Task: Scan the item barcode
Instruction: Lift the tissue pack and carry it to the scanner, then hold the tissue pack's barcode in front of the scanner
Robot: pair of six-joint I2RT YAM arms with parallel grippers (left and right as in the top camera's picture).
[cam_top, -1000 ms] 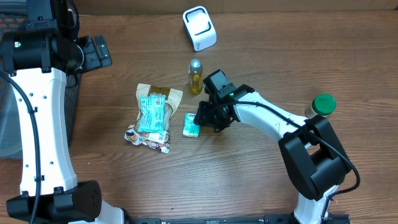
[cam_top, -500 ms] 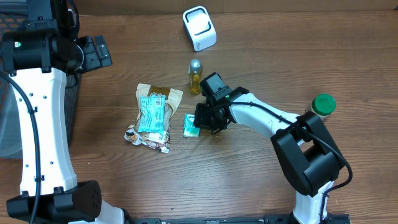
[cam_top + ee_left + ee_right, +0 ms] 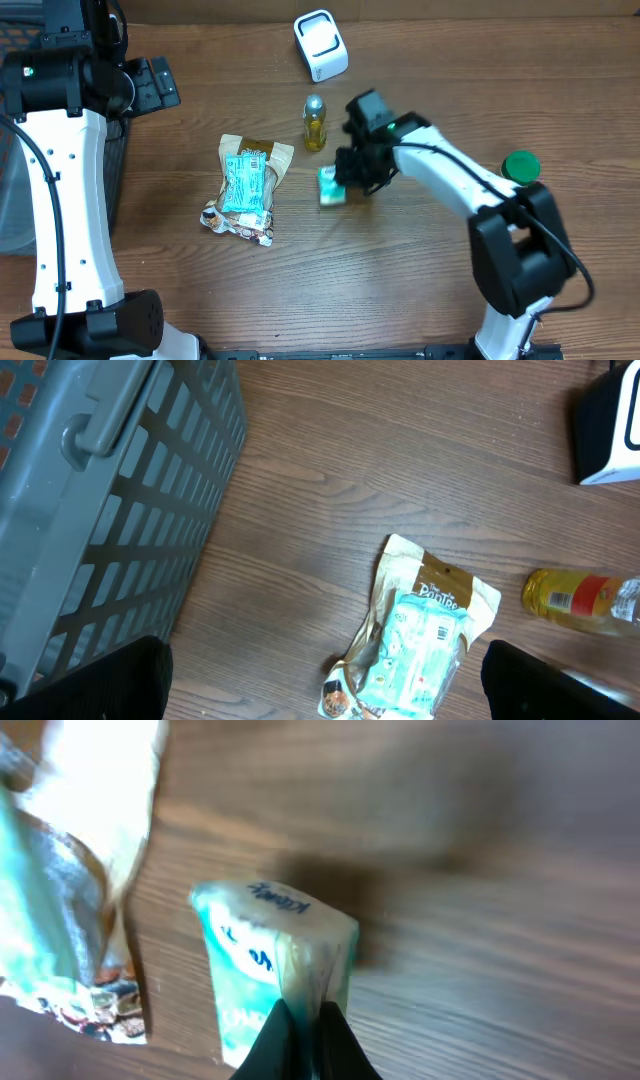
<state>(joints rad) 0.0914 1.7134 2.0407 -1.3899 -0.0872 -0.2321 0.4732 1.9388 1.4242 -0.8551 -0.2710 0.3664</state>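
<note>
The item is a small teal-and-white packet (image 3: pixel 331 188). My right gripper (image 3: pixel 350 178) is shut on its thin edge and holds it just above the wood, right of the snack bags. In the right wrist view the packet (image 3: pixel 265 970) hangs from the pinched black fingertips (image 3: pixel 270 1045), blurred. No barcode shows on it. The white scanner (image 3: pixel 321 45) stands at the back centre, well apart from the packet, and also shows as the scanner (image 3: pixel 610 425) in the left wrist view. My left gripper (image 3: pixel 322 685) is open, high above the table's left side, nothing between its fingers.
A small yellow bottle (image 3: pixel 314 122) stands between the scanner and the packet. A pile of snack bags (image 3: pixel 246 185) lies left of the packet. A green-lidded jar (image 3: pixel 520 167) sits at the right. A grey slatted basket (image 3: pixel 100 490) fills the far left.
My right gripper closed on the teal packet, then carried it a little to the right and towards the back. The left arm has not moved.
</note>
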